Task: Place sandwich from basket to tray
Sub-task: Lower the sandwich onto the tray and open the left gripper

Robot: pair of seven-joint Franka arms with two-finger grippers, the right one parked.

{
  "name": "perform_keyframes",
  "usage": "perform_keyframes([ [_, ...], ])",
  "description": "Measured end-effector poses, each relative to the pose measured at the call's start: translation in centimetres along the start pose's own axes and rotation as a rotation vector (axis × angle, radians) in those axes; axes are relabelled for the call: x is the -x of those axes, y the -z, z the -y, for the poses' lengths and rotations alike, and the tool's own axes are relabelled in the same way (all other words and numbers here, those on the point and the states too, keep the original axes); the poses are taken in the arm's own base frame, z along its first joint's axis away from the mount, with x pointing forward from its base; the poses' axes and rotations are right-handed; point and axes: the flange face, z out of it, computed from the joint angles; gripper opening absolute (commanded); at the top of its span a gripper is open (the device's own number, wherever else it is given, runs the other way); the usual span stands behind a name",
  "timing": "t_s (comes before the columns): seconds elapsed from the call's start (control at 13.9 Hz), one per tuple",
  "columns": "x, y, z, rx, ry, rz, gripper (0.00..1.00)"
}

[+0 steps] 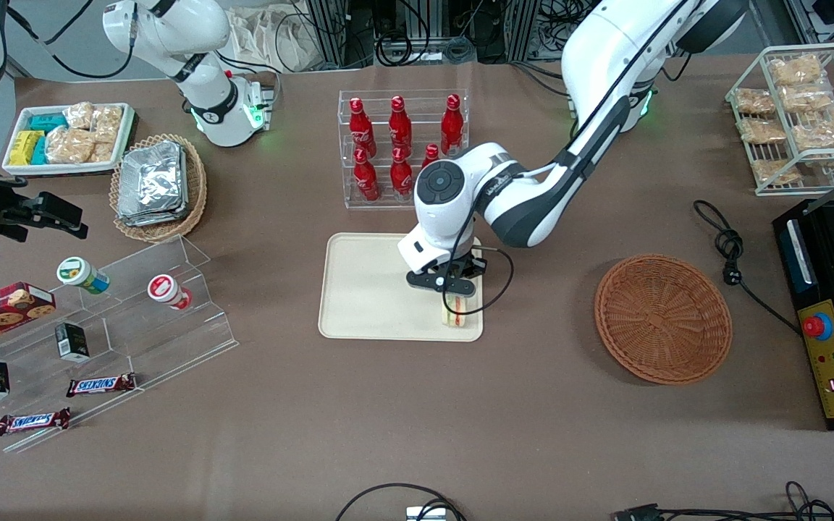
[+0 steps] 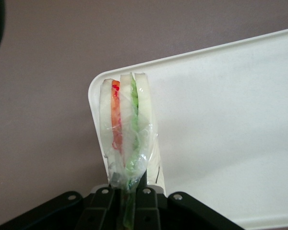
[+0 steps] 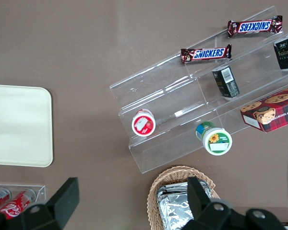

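One sandwich point(image 2: 125, 125) in play, wrapped in clear film, white bread with a red layer and a green layer showing. The gripper point(image 1: 452, 287) has its fingers point(image 2: 108, 203) pinched tight on the wrap's lower end, and it hangs over the tray point(image 1: 366, 289) at the corner nearest the front camera on the working arm's side. The sandwich sits right at that corner, just inside the rim; whether it touches the surface I cannot tell. On the brown worktop point(image 1: 417, 420), the round wicker basket point(image 1: 663, 318) lies well apart toward the working arm's end.
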Motion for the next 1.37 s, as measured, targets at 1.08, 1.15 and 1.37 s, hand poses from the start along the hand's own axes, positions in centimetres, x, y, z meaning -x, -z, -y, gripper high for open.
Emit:
perform_keyframes([
  [1.08,0.6,-4.0,-0.7,0.012,0.06,0.001,1.0],
  [1.15,0.4,-4.1,-0.5,0.013,0.064,-0.004,1.0],
  [1.37,0.1,-4.4,-0.1,0.022,0.071,-0.018,1.0],
])
